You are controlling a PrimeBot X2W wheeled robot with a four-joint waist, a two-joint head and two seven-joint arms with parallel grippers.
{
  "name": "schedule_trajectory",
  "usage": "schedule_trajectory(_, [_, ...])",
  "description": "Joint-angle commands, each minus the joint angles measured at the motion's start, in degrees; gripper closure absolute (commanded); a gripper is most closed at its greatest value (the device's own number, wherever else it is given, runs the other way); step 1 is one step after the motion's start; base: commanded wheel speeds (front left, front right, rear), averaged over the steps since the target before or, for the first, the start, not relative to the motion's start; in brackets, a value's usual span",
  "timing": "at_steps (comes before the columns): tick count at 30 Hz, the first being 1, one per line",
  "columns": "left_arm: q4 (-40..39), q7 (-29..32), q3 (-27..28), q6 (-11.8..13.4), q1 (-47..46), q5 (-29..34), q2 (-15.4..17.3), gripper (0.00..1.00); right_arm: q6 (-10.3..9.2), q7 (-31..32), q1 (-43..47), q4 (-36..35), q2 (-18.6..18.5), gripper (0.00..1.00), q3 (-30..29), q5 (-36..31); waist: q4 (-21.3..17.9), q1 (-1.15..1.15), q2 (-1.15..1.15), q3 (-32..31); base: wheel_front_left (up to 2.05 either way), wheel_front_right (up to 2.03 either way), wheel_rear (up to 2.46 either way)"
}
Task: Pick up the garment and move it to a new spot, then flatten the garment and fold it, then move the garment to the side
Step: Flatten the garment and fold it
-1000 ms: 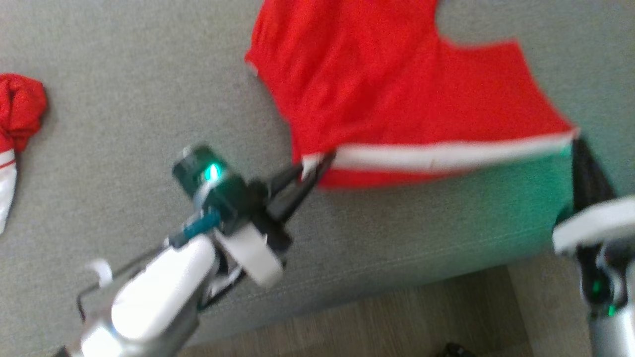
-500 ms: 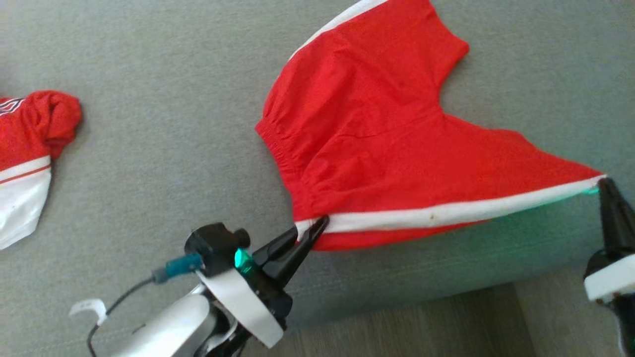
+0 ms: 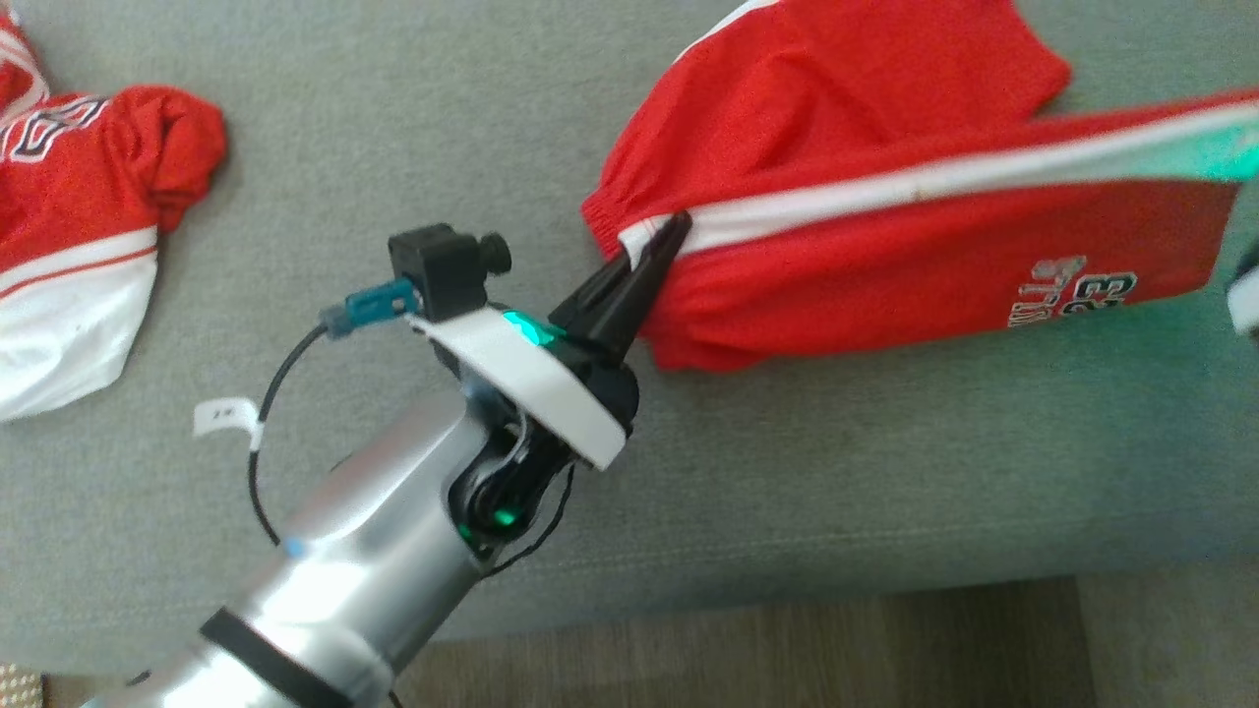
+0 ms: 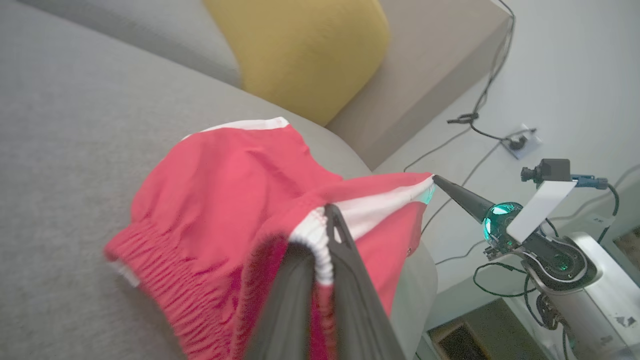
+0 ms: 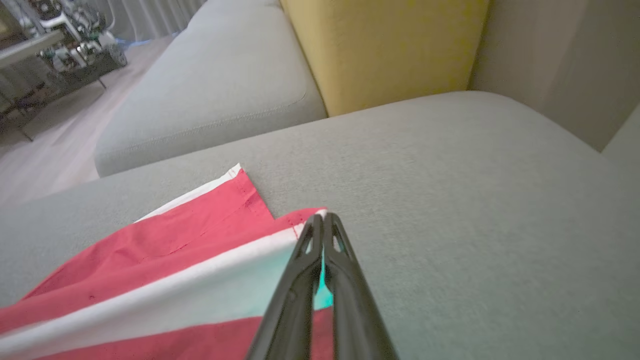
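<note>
The garment (image 3: pixel 866 128) is a pair of red shorts with a white side stripe, lying on the grey sofa seat (image 3: pixel 393 147). Its striped edge is lifted and stretched between both grippers, and a face with printed lettering shows below the stripe. My left gripper (image 3: pixel 679 224) is shut on the elastic waistband end of the stripe, seen close up as the left gripper (image 4: pixel 326 215) pinching the garment (image 4: pixel 225 175). My right gripper (image 5: pixel 324 216) is shut on the hem corner of the garment (image 5: pixel 150 250); the left wrist view shows the right gripper (image 4: pixel 435 178) at that corner.
A second red and white garment (image 3: pixel 79 226) lies bunched at the sofa's left. A yellow cushion (image 4: pixel 295 45) leans against the backrest. The sofa's front edge and wood floor (image 3: pixel 787 639) run along the bottom. Cables (image 4: pixel 475 120) trail on the floor beyond the sofa's end.
Both grippers have carried the striped edge away from the sofa's front edge, turning it over the rest of the shorts so the printed face shows. The head camera has also shifted.
</note>
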Motion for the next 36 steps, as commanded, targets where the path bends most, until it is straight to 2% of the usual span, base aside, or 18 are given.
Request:
schedule_trajectory(1, [-0.44,-0.28,2.16,0.00,-2.04,-1.64,0.04,1.00,-0.01,0.78,-2.28,-0.92,-2.05,1.00,2.10,-0.47,1.49,0.00,0.00,1.60,0.00,0.00,0.00])
schedule_trajectory(8, [7.40,-0.16,2.52,0.00,-9.46,-7.53,-3.37,1.00,-0.01,3.11,-17.59,10.09,-8.04,1.00,7.39,-1.51,4.00,0.00,0.00,6.19,0.00,0.00,0.00])
schedule_trajectory(14, [11.98,-0.20,3.01,0.00,-14.13,-10.21,-5.97,1.00,-0.01,4.35,-28.91,19.73,-10.94,1.00,12.76,-2.55,6.09,0.00,0.00,9.67,0.00,0.00,0.00])
schedule_trajectory(21, [16.15,-0.25,2.77,0.00,-17.89,-10.92,-7.58,1.00,-0.01,2.90,-38.76,29.75,-12.66,1.00,17.99,-3.61,8.60,0.00,0.00,12.06,0.00,0.00,0.00])
schedule_trajectory(27, [19.64,-0.26,2.17,0.00,-18.71,-11.59,-8.16,1.00,-0.01,-0.28,-43.14,36.48,-12.66,1.00,20.50,-3.89,9.60,0.00,0.00,12.40,0.00,0.00,0.00])
schedule_trajectory(28, [20.01,-0.26,2.04,0.00,-18.82,-11.74,-8.23,1.00,-0.01,-0.96,-43.77,37.73,-12.63,0.98,20.89,-3.86,9.72,0.00,0.00,12.41,0.00,0.00,0.00])
schedule_trajectory(29, [20.50,-0.27,1.85,0.00,-18.82,-11.94,-8.27,0.85,-0.01,-1.64,-44.29,38.90,-12.59,0.58,21.25,-3.83,9.80,0.00,0.00,12.36,0.00,0.00,0.00])
schedule_trajectory(30, [21.20,-0.27,1.63,0.00,-18.92,-11.92,-8.31,0.59,-0.01,-2.40,-44.75,39.97,-12.62,0.04,21.59,-3.87,9.87,0.00,0.00,12.30,0.00,0.00,0.00])
schedule_trajectory(32, [22.11,-0.27,1.38,0.08,-19.03,-11.93,-8.35,0.24,-0.01,-4.28,-45.46,41.77,-12.62,0.00,22.13,-3.73,9.91,0.00,0.00,12.10,0.00,0.00,0.00])
schedule_trajectory(33, [22.11,-0.27,1.49,0.25,-18.75,-12.16,-8.37,0.00,-0.01,-6.14,-45.66,43.23,-12.52,0.00,22.73,-2.99,9.80,0.00,0.00,11.62,0.00,0.00,0.00])
schedule_trajectory(36, [21.92,-0.27,1.95,0.23,-17.47,-11.42,-8.38,0.00,-0.01,-8.45,-44.95,44.48,-12.75,0.00,24.19,-1.11,9.51,0.00,0.00,10.26,0.00,0.00,0.00])
